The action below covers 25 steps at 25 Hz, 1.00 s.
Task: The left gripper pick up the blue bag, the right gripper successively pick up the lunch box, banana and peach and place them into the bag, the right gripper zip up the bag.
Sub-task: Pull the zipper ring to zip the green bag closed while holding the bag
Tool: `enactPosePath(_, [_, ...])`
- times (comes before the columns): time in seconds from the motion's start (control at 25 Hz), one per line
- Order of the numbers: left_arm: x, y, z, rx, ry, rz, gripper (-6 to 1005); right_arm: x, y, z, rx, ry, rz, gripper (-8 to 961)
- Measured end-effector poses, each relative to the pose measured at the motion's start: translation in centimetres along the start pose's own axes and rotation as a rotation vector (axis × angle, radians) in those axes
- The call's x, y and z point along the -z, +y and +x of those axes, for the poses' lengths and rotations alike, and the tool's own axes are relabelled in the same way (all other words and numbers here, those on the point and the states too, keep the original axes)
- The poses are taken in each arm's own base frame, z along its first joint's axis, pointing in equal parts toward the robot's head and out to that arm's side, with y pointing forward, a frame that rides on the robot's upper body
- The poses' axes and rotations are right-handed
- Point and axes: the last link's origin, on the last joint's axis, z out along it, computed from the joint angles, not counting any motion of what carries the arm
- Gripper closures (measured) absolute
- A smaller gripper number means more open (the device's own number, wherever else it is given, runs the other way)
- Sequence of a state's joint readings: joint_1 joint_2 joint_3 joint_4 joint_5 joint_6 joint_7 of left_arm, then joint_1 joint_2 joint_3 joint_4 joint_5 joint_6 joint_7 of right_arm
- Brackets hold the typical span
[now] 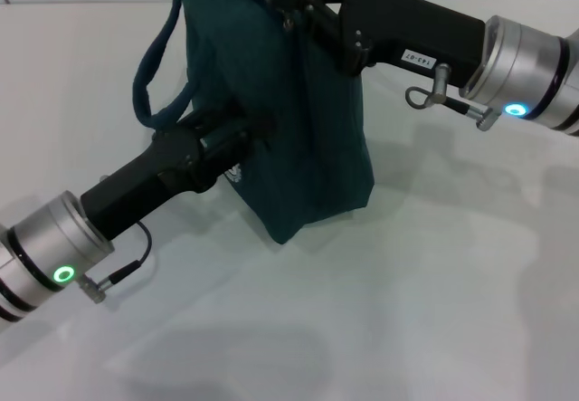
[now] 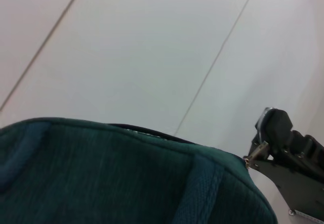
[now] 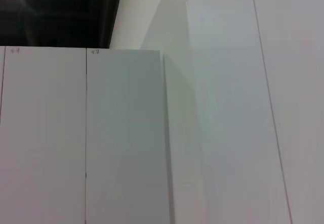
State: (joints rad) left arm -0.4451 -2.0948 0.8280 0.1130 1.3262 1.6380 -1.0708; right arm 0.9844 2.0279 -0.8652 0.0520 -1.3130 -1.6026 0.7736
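- Black and two-fingered, the right gripper (image 1: 288,3) is reaching in from the right to the top edge of the blue bag (image 1: 298,120); its fingers are pressed together on the metal zip pull (image 2: 255,150) at the end of the bag's top seam, as the left wrist view is showing.
- The left gripper (image 1: 258,134) is coming up from the lower left and pressing into the bag's near side face; I cannot tell whether its fingers are spread or pinching fabric, since the tips are lost against the dark cloth.
- One bag is standing on the white table (image 1: 407,310), roughly upright and leaning a little, between the two arms. Its top is looking closed along the seam.
- One loop handle (image 1: 154,75) is hanging out to the bag's left side; a second strap (image 2: 195,193) is showing as a ribbed band in the left wrist view.
- A small patch of a white logo (image 1: 237,175) is peeking out on the bag just beside the left gripper; nothing on it is readable.
- A white label (image 1: 419,58) on the right arm's black body is carrying small printed characters, too small to read surely.
- Two arms are in view, each with one silver cylinder section: the left one's light ring (image 1: 63,275) is glowing green, the right one's light (image 1: 516,109) blue.
- The right wrist view is showing only white wall panels (image 3: 126,143) and a dark ceiling corner.
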Motion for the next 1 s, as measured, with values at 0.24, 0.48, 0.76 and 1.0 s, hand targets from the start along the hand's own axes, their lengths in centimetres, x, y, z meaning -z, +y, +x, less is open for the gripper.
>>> enactPosePath(0.24, [0.72, -0.81, 0.30, 0.015, 0.022, 0.063, 300, 0.13, 0.06, 0.04, -0.004, -0.002, 0.000, 901])
enactPosePath(0.48, [1.10, -0.81, 0.40, 0.011, 0.015, 0.060, 319, 0.24, 0.09, 0.10, -0.006, -0.002, 0.003, 900])
enactPosePath(0.76, [1.01, -0.30, 0.50, 0.003, 0.011, 0.018, 435, 0.23, 0.03, 0.14, -0.006, 0.001, 0.007, 899])
enactPosePath(1.0, [0.73, -0.09, 0.42, -0.019, -0.010, -0.007, 564, 0.26, 0.02, 0.16, -0.007, 0.002, 0.008, 897])
